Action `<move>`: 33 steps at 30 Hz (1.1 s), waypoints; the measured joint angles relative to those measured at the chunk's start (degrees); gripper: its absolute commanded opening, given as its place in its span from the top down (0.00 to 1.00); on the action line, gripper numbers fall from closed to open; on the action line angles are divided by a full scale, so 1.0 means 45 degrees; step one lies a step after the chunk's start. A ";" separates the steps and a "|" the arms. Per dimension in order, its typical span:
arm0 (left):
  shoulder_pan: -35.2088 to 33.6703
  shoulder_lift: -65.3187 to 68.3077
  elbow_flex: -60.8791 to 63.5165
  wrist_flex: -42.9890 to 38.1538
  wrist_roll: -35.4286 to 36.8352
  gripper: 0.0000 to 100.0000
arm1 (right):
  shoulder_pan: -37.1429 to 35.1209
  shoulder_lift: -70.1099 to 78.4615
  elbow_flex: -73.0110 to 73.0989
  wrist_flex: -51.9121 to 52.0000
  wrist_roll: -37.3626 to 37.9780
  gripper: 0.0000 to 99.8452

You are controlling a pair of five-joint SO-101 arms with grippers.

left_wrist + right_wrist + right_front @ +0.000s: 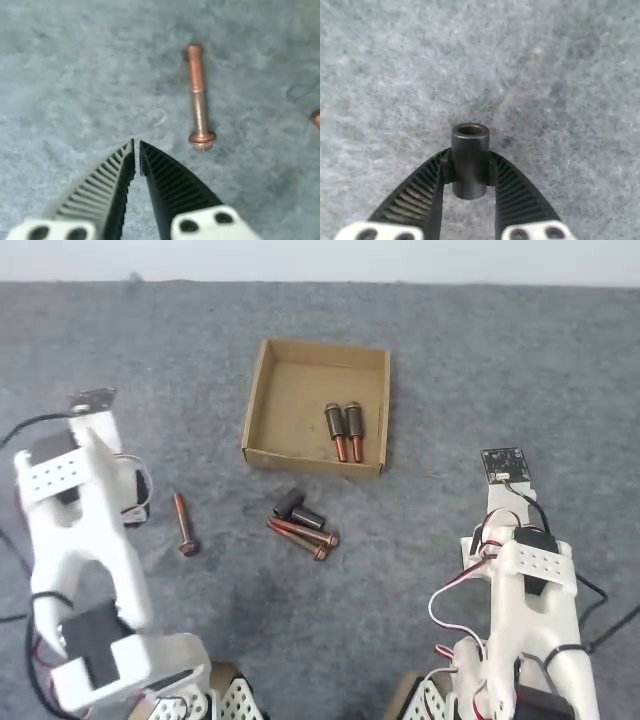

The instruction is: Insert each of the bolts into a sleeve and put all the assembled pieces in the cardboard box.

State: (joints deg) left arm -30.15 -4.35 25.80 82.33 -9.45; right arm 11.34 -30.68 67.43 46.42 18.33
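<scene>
When read from the left, found the left gripper (136, 145) clenched on nothing above the grey carpet (65, 60), near the flanged head of a lone copper bolt (197, 97). Noted, mid-table, two black sleeves (290, 503) touching two more bolts (300, 532), and beyond them the cardboard box (300, 400) holding two assembled pieces (343, 432). Saw the right gripper (469, 157) clamped on a third sleeve (470, 137), bore open. Judged a third pairing in hand, needing next the left jaws opened and set astride the lone bolt's shank.
</scene>
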 measured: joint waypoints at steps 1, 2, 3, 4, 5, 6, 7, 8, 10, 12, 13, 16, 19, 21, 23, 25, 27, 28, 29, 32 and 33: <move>0.0137 0.0039 0.0000 0.0000 -0.0195 0.99 | 0.0000 0.0000 0.0000 0.0000 0.0000 0.99; 0.0254 0.0039 0.0000 0.0000 -0.0410 0.99 | 0.0000 0.0000 0.0000 0.0000 0.0000 0.99; 0.0410 0.0039 0.0000 0.0000 -0.0645 0.99 | 0.0000 0.0000 0.0000 0.0000 0.0000 0.99; 0.0547 0.0039 0.0000 0.0000 -0.0918 0.98 | 0.0000 0.0000 0.0000 0.0000 0.0000 0.99; 0.0684 0.0039 0.0000 0.0000 -0.1153 0.98 | 0.0000 0.0000 0.0000 0.0000 0.0000 0.99; 0.0801 0.0039 0.0000 0.0000 -0.1368 0.96 | 0.0000 0.0000 0.0000 0.0000 0.0000 0.99; 0.0918 0.0039 0.0000 0.0000 -0.1524 0.94 | 0.0000 0.0000 0.0000 0.0000 0.0000 0.99; 0.1016 0.0039 0.0000 -0.0039 -0.1661 0.91 | 0.0000 0.0000 0.0000 0.0000 0.0000 0.99; 0.1074 0.0039 0.0020 -0.0371 -0.1739 0.86 | 0.0000 0.0000 0.0000 0.0000 0.0098 0.99; 0.1074 0.0039 0.0313 -0.0996 -0.1758 0.84 | 0.0000 0.0000 0.0176 -0.0039 0.0352 0.99; 0.1074 0.0039 0.0586 -0.1348 -0.1758 0.85 | 0.0000 0.0000 0.0234 -0.0059 0.0430 0.99; 0.1074 0.0117 0.1563 -0.2462 -0.1797 0.86 | 0.0000 0.0000 0.0234 -0.0078 0.0508 0.99; 0.1074 0.0117 0.2403 -0.3360 -0.1797 0.86 | 0.0000 -0.0020 0.0234 -0.0098 0.0527 0.99; 0.1074 0.0117 0.2891 -0.3946 -0.1797 0.86 | 0.0000 -0.0020 0.0234 -0.0098 0.0527 0.99; 0.1211 0.0098 0.3282 -0.4532 -0.1856 0.86 | 0.0000 -0.0020 0.0234 -0.0098 0.0527 0.99; 0.1348 0.0078 0.3497 -0.4845 -0.1836 0.86 | 0.0000 -0.0020 0.0234 -0.0098 0.0527 0.99; 0.1407 0.0059 0.3575 -0.4982 -0.1797 0.86 | 0.0000 -0.0020 0.0234 -0.0098 0.0567 0.99; 0.1446 0.0059 0.3614 -0.5021 -0.1797 0.86 | 0.0000 -0.0020 0.0234 -0.0098 0.0586 0.99; 0.1446 0.0039 0.3614 -0.5040 -0.1797 0.86 | 0.0000 -0.0020 0.0234 -0.0098 0.0586 0.99; 0.1465 0.0039 0.3634 -0.5079 -0.1797 0.86 | 0.0000 -0.0020 0.0234 -0.0098 0.0586 0.99; 0.1524 0.0039 0.3673 -0.5099 -0.1797 0.86 | 0.0000 -0.0020 0.0234 -0.0098 0.0586 0.99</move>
State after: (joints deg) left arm -23.30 -4.18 42.33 59.38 -17.54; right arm 11.34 -30.77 68.48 45.98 20.97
